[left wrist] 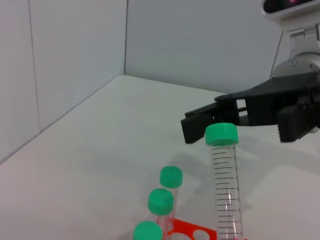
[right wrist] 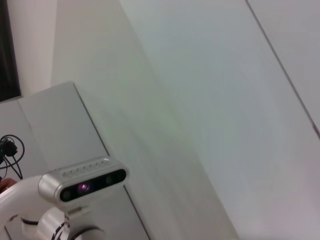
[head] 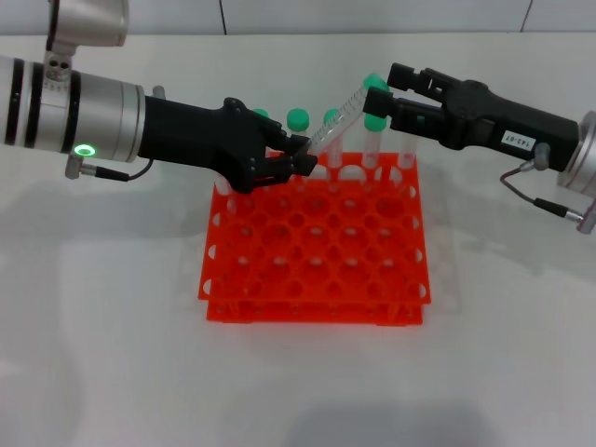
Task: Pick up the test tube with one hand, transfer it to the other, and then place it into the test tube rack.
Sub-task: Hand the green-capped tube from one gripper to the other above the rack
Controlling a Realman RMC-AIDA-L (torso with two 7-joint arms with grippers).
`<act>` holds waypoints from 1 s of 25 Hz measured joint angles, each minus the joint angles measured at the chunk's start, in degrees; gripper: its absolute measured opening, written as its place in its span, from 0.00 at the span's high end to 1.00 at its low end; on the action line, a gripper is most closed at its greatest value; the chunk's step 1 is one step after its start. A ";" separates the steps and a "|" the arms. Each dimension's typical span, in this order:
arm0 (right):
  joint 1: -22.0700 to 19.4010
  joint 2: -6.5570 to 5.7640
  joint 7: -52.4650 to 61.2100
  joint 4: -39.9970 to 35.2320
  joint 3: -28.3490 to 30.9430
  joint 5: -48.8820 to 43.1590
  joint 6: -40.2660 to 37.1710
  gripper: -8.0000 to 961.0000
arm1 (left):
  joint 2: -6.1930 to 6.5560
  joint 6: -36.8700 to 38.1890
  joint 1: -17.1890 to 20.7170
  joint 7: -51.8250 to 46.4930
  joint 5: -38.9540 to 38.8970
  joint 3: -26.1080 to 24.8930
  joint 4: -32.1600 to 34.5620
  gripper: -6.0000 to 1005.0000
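My left gripper point(head: 303, 160) is shut on the lower end of the test tube point(head: 337, 119) and holds it tilted above the back row of the orange-red test tube rack point(head: 317, 270). The tube's green cap point(head: 373, 81) points toward my right gripper point(head: 384, 88), which bears a white label and is open. Its jaws stand apart on either side of the cap end without closing on it. In the left wrist view the held tube point(left wrist: 225, 190) stands in front of the open right gripper point(left wrist: 240, 125). The right wrist view shows none of these things.
Several other green-capped tubes point(head: 297, 118) stand in the rack's back row, right under the held tube; three of their caps show in the left wrist view point(left wrist: 160, 200). The white table point(head: 112, 354) lies around the rack. The right wrist view shows only a wall and the robot's left wrist camera point(right wrist: 85, 182) and part of that arm.
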 joint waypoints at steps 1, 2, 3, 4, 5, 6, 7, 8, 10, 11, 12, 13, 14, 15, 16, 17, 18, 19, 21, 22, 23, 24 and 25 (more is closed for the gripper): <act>0.04 0.00 -0.24 0.15 -0.74 0.58 0.18 0.10 | 0.00 0.00 0.00 0.03 0.00 0.01 0.02 0.80; 0.14 0.00 -0.38 0.21 -1.60 1.21 0.41 0.10 | 0.00 0.00 0.00 0.07 0.00 0.02 0.04 0.80; 0.23 0.00 -0.47 0.24 -2.42 1.68 0.76 0.11 | 0.00 0.00 0.00 0.11 -0.01 0.06 0.06 0.80; 0.36 -0.01 -0.56 0.27 -3.23 2.15 1.13 0.11 | 0.00 0.00 0.00 0.14 -0.01 0.13 0.08 0.80; 0.56 -0.01 -0.68 0.31 -3.98 2.57 1.59 0.12 | 0.00 0.00 0.00 0.14 -0.01 0.13 0.08 0.80; 0.56 -0.01 -0.68 0.31 -3.98 2.57 1.59 0.12 | -0.01 0.00 0.00 0.15 -0.01 0.21 0.09 0.80; 0.66 -0.02 -0.82 0.40 -4.50 2.96 1.84 0.12 | -0.01 0.00 0.00 0.16 -0.01 0.27 0.10 0.80; 0.77 -0.03 -1.04 0.49 -5.02 3.65 2.06 0.13 | -0.01 0.00 0.00 0.16 -0.01 0.28 0.10 0.80; 0.83 -0.03 -1.13 0.48 -5.10 3.88 2.17 0.14 | -0.01 0.00 0.00 0.19 -0.01 0.33 0.09 0.80; 0.88 -0.03 -1.19 0.44 -5.11 3.91 2.27 0.14 | -0.01 0.00 0.00 0.28 -0.01 0.35 0.01 0.80; 0.91 -0.03 -1.26 0.39 -5.12 3.91 2.33 0.15 | -0.01 0.00 0.00 0.38 -0.01 0.36 -0.07 0.80; 0.93 -0.02 -1.39 0.35 -5.13 3.92 2.34 0.15 | -0.04 0.00 0.00 0.45 -0.01 0.36 -0.13 0.80; 0.95 -0.03 -1.46 0.34 -5.13 3.92 2.34 0.16 | -0.08 0.00 0.00 0.51 -0.01 0.37 -0.17 0.80; 0.98 -0.03 -1.56 0.32 -5.14 3.92 2.34 0.16 | -0.20 0.01 0.00 0.53 -0.01 0.38 -0.18 0.80; 1.03 -0.03 -1.64 0.32 -5.15 3.92 2.34 0.16 | -0.28 0.00 0.00 0.53 -0.01 0.38 -0.16 0.80; 1.13 -0.03 -1.71 0.40 -5.16 3.96 2.34 0.16 | -0.34 0.00 0.00 0.53 -0.01 0.38 -0.13 0.80; 1.13 -0.03 -1.71 0.40 -5.16 3.96 2.34 0.16 | -0.40 0.01 0.00 0.53 -0.01 0.38 -0.10 0.80; 1.17 -0.02 -1.75 0.45 -5.17 4.00 2.34 0.16 | -0.44 0.01 0.00 0.53 -0.01 0.38 -0.06 0.80; 1.23 -0.02 -1.81 0.51 -5.21 4.27 2.34 0.16 | -0.45 0.00 0.00 0.53 -0.01 0.38 -0.06 0.80; 1.23 -0.02 -1.83 0.52 -5.26 4.45 2.34 0.16 | -0.46 0.01 0.00 0.53 -0.01 0.38 -0.06 0.80; 1.23 -0.02 -1.86 0.52 -5.31 4.63 2.32 0.16 | -0.50 0.01 0.00 0.52 -0.01 0.38 -0.06 0.80; 1.22 -0.02 -1.88 0.53 -5.36 4.85 2.30 0.16 | -0.53 0.02 0.00 0.52 -0.01 0.38 -0.06 0.80; 1.20 -0.02 -1.89 0.53 -5.37 4.88 2.27 0.16 | -0.58 0.05 0.00 0.52 0.02 0.38 -0.06 0.80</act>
